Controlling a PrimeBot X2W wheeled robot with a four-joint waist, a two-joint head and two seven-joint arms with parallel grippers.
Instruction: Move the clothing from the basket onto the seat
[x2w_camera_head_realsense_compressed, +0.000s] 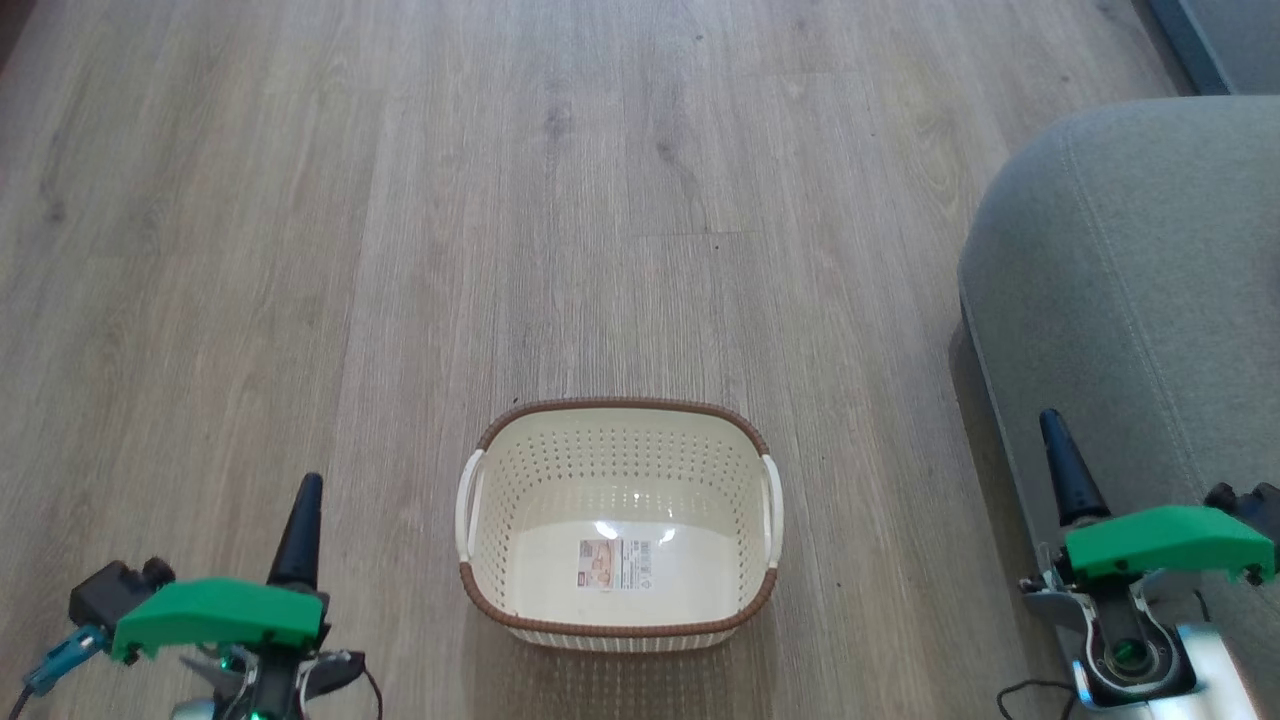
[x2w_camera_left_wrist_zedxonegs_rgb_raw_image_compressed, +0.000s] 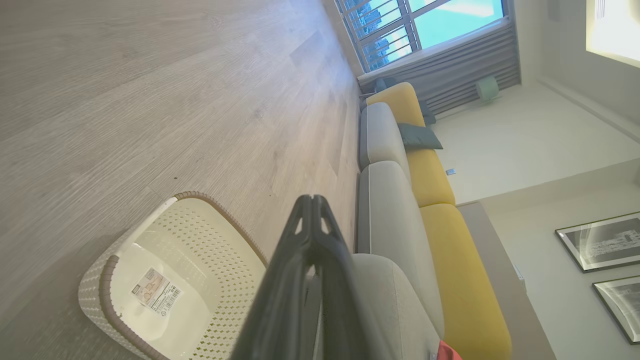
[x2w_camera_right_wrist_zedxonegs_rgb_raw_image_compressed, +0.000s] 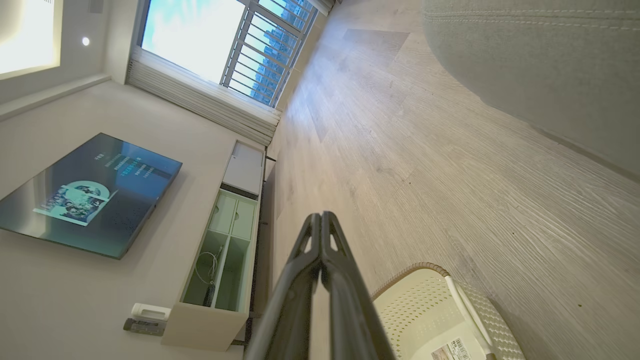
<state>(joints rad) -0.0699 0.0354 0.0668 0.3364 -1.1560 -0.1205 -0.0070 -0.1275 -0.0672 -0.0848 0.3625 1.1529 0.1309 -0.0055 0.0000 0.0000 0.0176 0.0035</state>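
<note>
Basket (x2w_camera_head_realsense_compressed: 620, 455) on wood floor (x2w_camera_head_realsense_compressed: 500, 200), label showing inside, seat (x2w_camera_head_realsense_compressed: 1150, 260) to its right, left gripper (x2w_camera_head_realsense_compressed: 308, 495) and right gripper (x2w_camera_head_realsense_compressed: 1052, 430) both closed tight, holding nothing

**A basket is seen on the floor by a long sofa**

The two dark fingers of the left gripper (x2w_camera_left_wrist_zedxonegs_rgb_raw_image_compressed: 312, 201) are pressed tight together. A white basket (x2w_camera_left_wrist_zedxonegs_rgb_raw_image_compressed: 210, 235) full of little holes, with a brown rim, is set on the wooden floor (x2w_camera_left_wrist_zedxonegs_rgb_raw_image_compressed: 150, 100). A sticker (x2w_camera_left_wrist_zedxonegs_rgb_raw_image_compressed: 156, 291) is stuck on its bare bottom. A grey seat (x2w_camera_left_wrist_zedxonegs_rgb_raw_image_compressed: 395, 300) is seen near the basket, and yellow back cushions (x2w_camera_left_wrist_zedxonegs_rgb_raw_image_compressed: 465, 280) are lined up behind it. A small bit of red cloth (x2w_camera_left_wrist_zedxonegs_rgb_raw_image_compressed: 447, 351) is seen at the bottom edge, by the seat. A window (x2w_camera_left_wrist_zedxonegs_rgb_raw_image_compressed: 425, 25) is seen far off.
</note>
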